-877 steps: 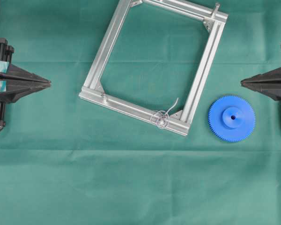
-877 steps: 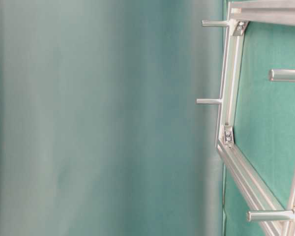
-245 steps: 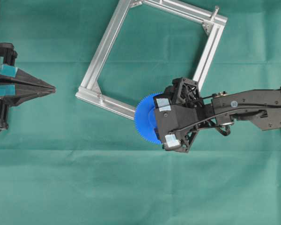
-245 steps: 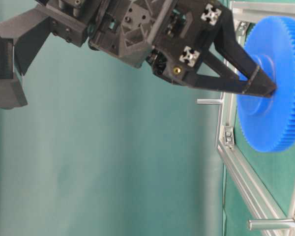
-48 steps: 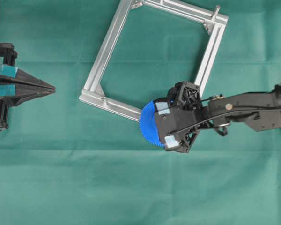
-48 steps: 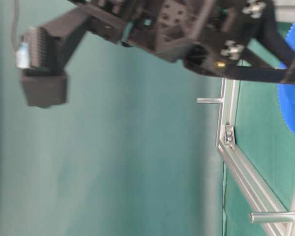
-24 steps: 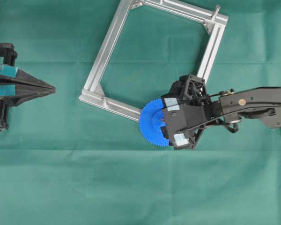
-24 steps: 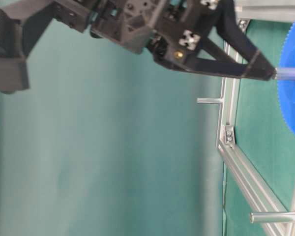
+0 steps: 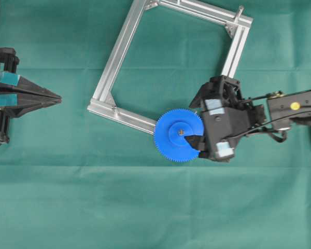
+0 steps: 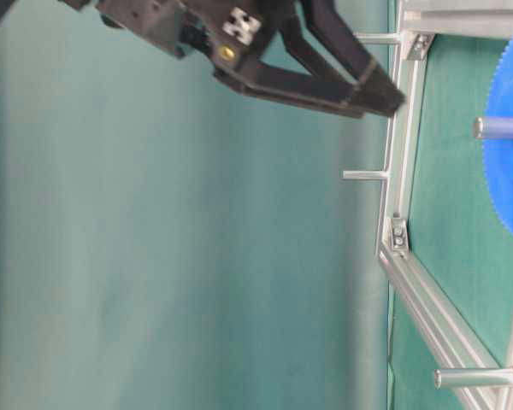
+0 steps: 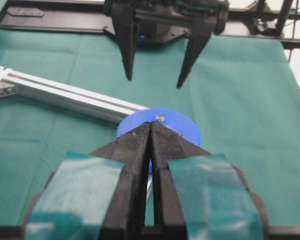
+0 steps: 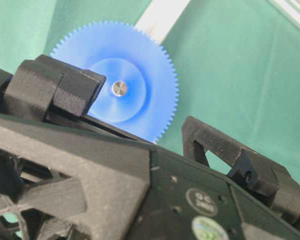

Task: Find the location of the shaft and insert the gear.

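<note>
Silver aluminium bar frame (image 9: pixel 122 47) on green cloth: don't nudge it. Big bright blue toothed plastic gear (image 9: pixel 179 136) sits at frame's lower corner, thin silvery shaft (image 12: pixel 119 88) through hub. Right gripper (image 11: pixel 154 80) spread, empty: you lift straight away. Left gripper (image 11: pixel 151 134) clenched, parked

Aluminium frame (image 9: pixel 125 45) on a green cloth (image 9: pixel 145 207).

The frame is a four-sided open rectangle of silvery slotted bars, lying skewed on the cloth in the far half of the overhead view. Small brackets (image 9: pixel 108 96) brace its inner corners. A short grey peg (image 9: pixel 239 11) stands upright at its far right corner. The cloth covers the whole table, with faint creases running across it.
</note>
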`<state>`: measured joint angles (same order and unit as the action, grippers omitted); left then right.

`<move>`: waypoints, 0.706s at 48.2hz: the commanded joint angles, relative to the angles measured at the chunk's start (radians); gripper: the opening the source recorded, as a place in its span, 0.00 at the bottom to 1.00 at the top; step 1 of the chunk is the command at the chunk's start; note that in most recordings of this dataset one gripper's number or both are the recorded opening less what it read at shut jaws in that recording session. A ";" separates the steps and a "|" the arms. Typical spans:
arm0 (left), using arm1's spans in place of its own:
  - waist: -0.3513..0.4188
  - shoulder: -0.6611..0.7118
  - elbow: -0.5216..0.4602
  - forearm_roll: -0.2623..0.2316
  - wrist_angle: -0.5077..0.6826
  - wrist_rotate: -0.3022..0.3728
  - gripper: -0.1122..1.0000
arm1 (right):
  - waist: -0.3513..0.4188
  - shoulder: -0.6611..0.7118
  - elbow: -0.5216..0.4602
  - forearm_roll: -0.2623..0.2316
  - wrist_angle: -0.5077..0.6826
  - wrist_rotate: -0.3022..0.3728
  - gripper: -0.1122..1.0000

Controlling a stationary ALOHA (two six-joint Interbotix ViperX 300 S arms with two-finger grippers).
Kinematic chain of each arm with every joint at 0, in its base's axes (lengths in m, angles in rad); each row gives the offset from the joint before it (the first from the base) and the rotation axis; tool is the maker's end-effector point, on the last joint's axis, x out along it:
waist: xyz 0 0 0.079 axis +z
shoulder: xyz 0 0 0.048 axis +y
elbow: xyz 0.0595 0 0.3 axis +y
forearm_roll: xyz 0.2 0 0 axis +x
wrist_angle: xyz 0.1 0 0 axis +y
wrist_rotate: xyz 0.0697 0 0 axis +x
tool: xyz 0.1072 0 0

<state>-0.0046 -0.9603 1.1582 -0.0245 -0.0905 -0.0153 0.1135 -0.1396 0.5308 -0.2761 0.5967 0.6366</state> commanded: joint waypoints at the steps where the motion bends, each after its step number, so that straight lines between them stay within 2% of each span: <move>1: -0.002 0.009 -0.025 -0.003 -0.003 -0.002 0.10 | 0.002 -0.051 0.006 -0.009 -0.023 0.000 0.87; 25: -0.002 0.009 -0.025 -0.003 -0.003 -0.002 0.10 | 0.002 -0.221 0.140 -0.031 -0.195 0.000 0.87; 34: -0.002 0.009 -0.025 -0.003 -0.003 -0.002 0.10 | 0.002 -0.262 0.172 -0.032 -0.213 0.000 0.87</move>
<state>-0.0046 -0.9603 1.1582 -0.0261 -0.0905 -0.0153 0.1135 -0.3774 0.7072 -0.3053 0.3958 0.6351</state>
